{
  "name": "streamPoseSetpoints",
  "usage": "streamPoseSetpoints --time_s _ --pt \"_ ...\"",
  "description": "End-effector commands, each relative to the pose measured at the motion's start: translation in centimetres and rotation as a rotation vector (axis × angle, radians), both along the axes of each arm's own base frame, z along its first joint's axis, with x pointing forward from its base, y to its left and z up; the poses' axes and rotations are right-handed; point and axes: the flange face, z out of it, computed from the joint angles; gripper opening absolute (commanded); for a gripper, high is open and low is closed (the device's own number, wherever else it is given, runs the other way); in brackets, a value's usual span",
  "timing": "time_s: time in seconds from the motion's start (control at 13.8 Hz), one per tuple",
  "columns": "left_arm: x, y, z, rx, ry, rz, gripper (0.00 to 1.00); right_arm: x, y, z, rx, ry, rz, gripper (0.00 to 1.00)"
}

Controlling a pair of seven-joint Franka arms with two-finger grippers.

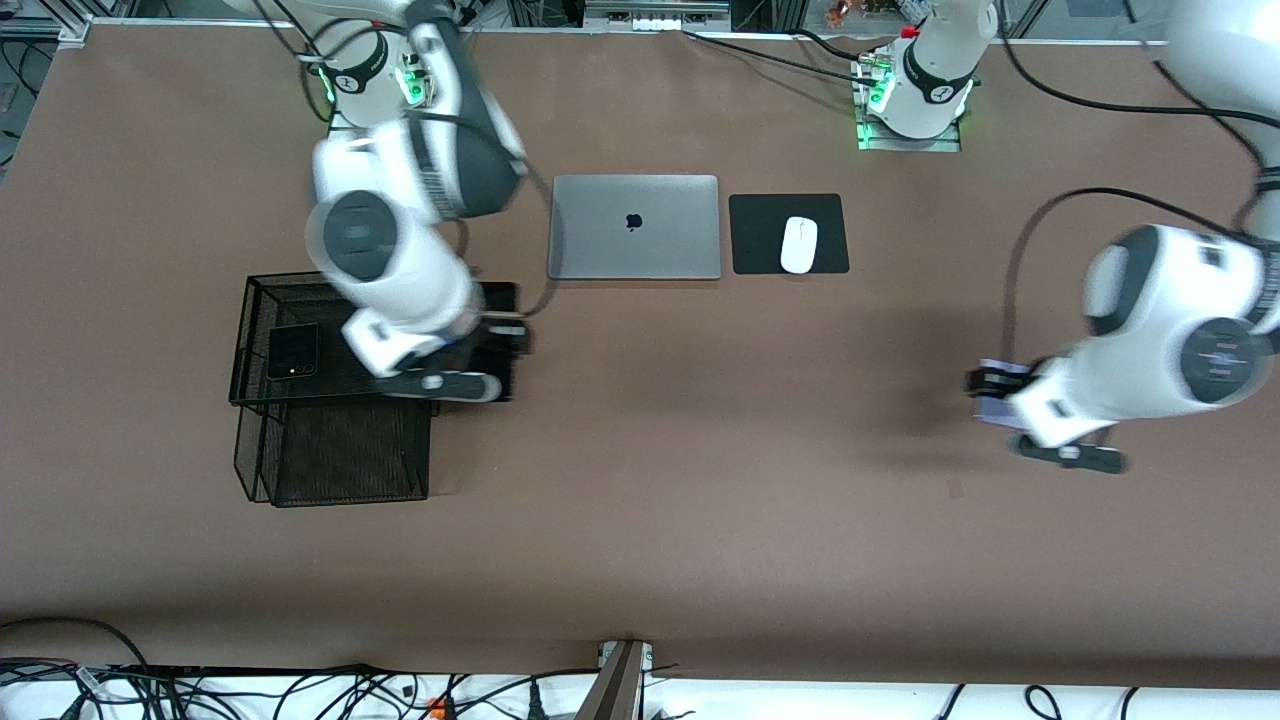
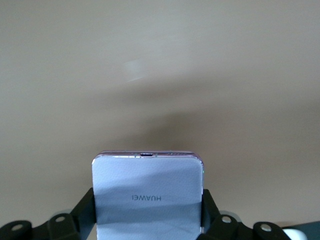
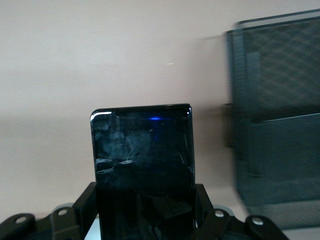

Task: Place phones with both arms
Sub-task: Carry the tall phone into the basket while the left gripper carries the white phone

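Observation:
The small black flip phone (image 1: pixel 292 351) lies in the upper tier of the black mesh tray (image 1: pixel 256 300). My right gripper (image 1: pixel 506 345) is shut on the long slim black phone (image 1: pixel 498 310) (image 3: pixel 142 165), over the tray's edge on the laptop's side. In the right wrist view its fingers (image 3: pixel 85 202) clamp the slab's long edges, and the mesh tray (image 3: pixel 275 125) stands close beside it. My left gripper (image 1: pixel 990 395) is shut on the pale lavender-white phone (image 1: pixel 1000 410) (image 2: pixel 148 192) over bare table at the left arm's end. The fingers (image 2: pixel 86 205) press both of its sides.
A closed silver laptop (image 1: pixel 634 227) lies mid-table toward the robots' bases. Beside it, toward the left arm's end, a white mouse (image 1: pixel 798 244) sits on a black pad (image 1: pixel 830 215). The tray's lower tier (image 1: pixel 340 455) juts toward the front camera. Cables (image 1: pixel 300 690) run along the front edge.

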Motion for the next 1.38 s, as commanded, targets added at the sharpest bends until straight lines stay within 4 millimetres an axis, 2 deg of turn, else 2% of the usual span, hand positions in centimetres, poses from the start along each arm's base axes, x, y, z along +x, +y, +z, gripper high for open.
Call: streamPoseSetpoints --time_s 0.0,0.07,0.22,0.44,0.51,0.65,0.8,0.94,1.02,1.09,1.16,1.23,1.31 --pt "-1.1 -9.1 -0.9 -0.024 0.037 0.021 0.34 -2.0 -6.8 2.1 -0.001 0.018 0.048 0.15" --pt "-2.0 -13.5 -2.1 -0.047 0.056 0.034 0.33 -2.7 -8.9 1.8 0.003 0.005 0.051 0.15" --pt "-2.0 -19.3 -3.4 -0.132 0.001 0.093 0.34 -4.4 -12.4 -0.4 0.021 -0.017 0.069 0.15" --pt "-4.0 -28.4 -5.5 -0.262 -0.067 0.18 0.34 -6.1 -16.4 -6.0 0.042 -0.049 0.087 0.15" --pt "-4.8 -30.8 -6.8 -0.292 -0.086 0.218 0.34 -6.6 -17.2 -8.0 0.045 -0.068 0.099 0.15" --pt "-7.1 -36.3 -9.7 -0.366 -0.119 0.277 0.38 -7.2 -17.6 -11.1 0.046 -0.09 0.11 0.15" --pt "-9.2 -39.7 -12.8 -0.394 -0.121 0.312 0.38 -7.1 -17.7 -12.6 0.039 -0.078 0.111 0.15" --pt "-10.3 -41.0 -15.6 -0.403 -0.111 0.341 0.38 -7.1 -17.7 -13.5 0.034 -0.06 0.111 0.2" --pt "-10.8 -41.6 -16.6 -0.413 -0.105 0.346 0.38 -7.1 -17.7 -14.0 0.032 -0.051 0.111 0.52" --pt "-11.3 -42.0 -17.4 -0.419 -0.103 0.344 0.39 -6.7 -17.7 -13.6 0.033 -0.054 0.112 1.0" --pt "-11.5 -42.2 -17.8 -0.424 -0.104 0.344 0.39 -6.1 -17.7 -12.5 0.038 -0.074 0.116 1.0" --pt "-11.5 -42.1 -18.3 -0.426 -0.102 0.348 0.5 -5.8 -17.6 -11.3 0.042 -0.066 0.118 1.0" --pt "-11.5 -42.2 -18.3 -0.425 -0.103 0.347 0.74 -5.1 -17.5 -9.5 0.046 -0.05 0.112 1.0"
